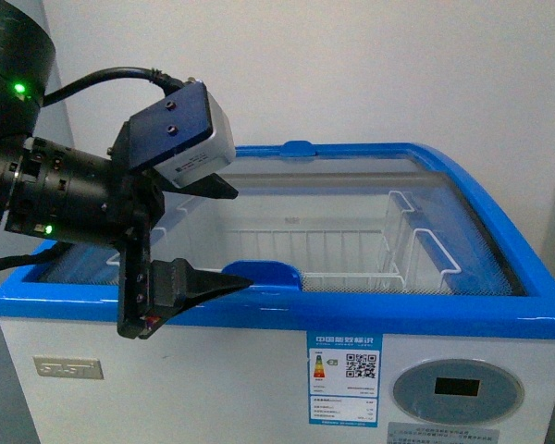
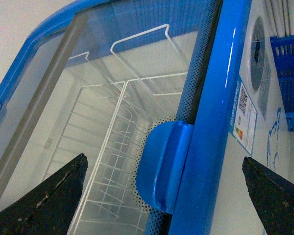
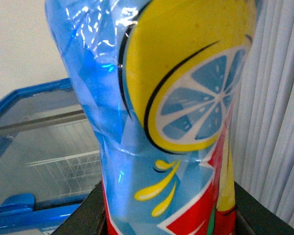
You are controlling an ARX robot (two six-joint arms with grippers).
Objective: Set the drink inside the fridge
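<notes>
The fridge (image 1: 462,305) is a white chest cooler with a blue top rim and a curved glass lid (image 1: 351,176). My left gripper (image 1: 208,236) is open at the front rim, its jaws either side of the lid's blue handle (image 1: 264,274). In the left wrist view the handle (image 2: 161,171) sits between the two black fingertips (image 2: 59,196), with the gripper (image 2: 166,196) open. My right gripper (image 3: 171,215) is shut on the drink (image 3: 166,107), whose blue, yellow and red label fills the right wrist view. The fridge (image 3: 24,98) shows behind it.
A white wire basket (image 1: 333,259) lies inside the cooler under the glass. A control dial (image 1: 455,388) and a sticker (image 1: 344,379) are on the front wall. A blue crate (image 2: 289,73) stands beside the cooler. Pale curtains (image 3: 279,122) hang behind the bottle.
</notes>
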